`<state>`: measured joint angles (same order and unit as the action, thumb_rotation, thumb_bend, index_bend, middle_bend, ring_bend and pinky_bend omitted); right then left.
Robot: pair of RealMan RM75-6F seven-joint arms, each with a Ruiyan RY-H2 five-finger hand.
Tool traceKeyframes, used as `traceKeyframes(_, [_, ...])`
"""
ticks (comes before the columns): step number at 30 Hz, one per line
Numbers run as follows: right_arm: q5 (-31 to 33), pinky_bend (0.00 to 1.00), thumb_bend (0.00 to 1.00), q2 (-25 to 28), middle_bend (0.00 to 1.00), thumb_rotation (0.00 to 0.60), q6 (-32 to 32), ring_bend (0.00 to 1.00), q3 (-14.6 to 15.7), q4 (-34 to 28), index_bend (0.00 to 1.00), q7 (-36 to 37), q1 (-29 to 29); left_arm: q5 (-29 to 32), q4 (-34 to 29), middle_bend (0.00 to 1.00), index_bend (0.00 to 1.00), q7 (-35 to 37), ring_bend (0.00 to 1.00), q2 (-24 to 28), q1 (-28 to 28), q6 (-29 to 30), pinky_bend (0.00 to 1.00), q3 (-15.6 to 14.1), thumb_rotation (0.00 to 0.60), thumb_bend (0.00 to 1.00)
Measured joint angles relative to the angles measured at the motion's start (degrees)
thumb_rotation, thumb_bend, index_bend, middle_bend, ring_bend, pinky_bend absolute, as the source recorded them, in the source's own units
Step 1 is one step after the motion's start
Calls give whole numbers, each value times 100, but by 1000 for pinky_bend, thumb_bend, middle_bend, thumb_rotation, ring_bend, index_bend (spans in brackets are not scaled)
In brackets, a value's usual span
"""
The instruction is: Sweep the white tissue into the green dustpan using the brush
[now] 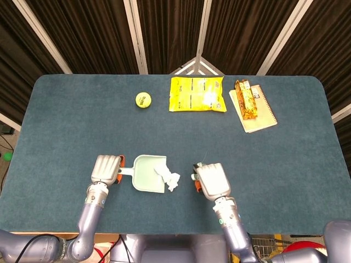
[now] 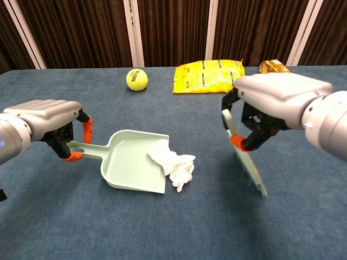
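The white tissue [image 2: 173, 164] lies crumpled at the open lip of the green dustpan [image 2: 132, 167], partly on the pan floor and partly on the blue tabletop [image 2: 179, 227] just outside it. The left hand [image 2: 50, 122] is clenched around the dustpan handle and holds the pan flat. The right hand [image 2: 271, 108] grasps the brush [image 2: 245, 157] by its handle; the bristles point down and seem to be near the tabletop, to the right of the tissue and apart from it.

Several things could go wrong from here. The brush is tilted, so if the bristles pass a little above the cloth, they may slide over the light tissue and not move it. If the stroke goes too fast or too low, the tissue may roll along the lip and escape past the near edge of the pan, because a good part of it hangs outside. A strong push could also move the dustpan itself to the left, since only the grip on the thin handle holds it; then the pan may turn and the tissue will stay on the tabletop. The tissue could also catch in the bristles and be lifted away again when the brush returns. The tennis ball [image 2: 136, 79], the yellow snack bag [image 2: 209, 76] and the notebook [image 1: 258, 112] are well apart and I judge they are no danger.
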<state>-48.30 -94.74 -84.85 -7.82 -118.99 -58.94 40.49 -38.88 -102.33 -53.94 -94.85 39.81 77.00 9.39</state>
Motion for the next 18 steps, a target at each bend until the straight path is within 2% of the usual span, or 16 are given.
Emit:
traceKeyframes(7, [242, 871, 458, -479, 911, 600, 2, 935, -216, -110, 750, -138, 169, 14, 52, 1000, 676, 31, 1000, -124, 47, -19, 1000, 2, 600, 584])
traceKeyframes(14, [627, 871, 459, -1000, 911, 600, 2, 936, -797, -271, 751, -168, 489, 22, 139, 1000, 676, 30, 1000, -232, 81, -1, 1000, -21, 600, 584])
traceKeyframes(18, [648, 870, 458, -1110, 911, 600, -2, 935, -1001, -327, 751, -180, 653, 26, 173, 1000, 676, 42, 1000, -249, 91, -1, 1000, -20, 600, 584])
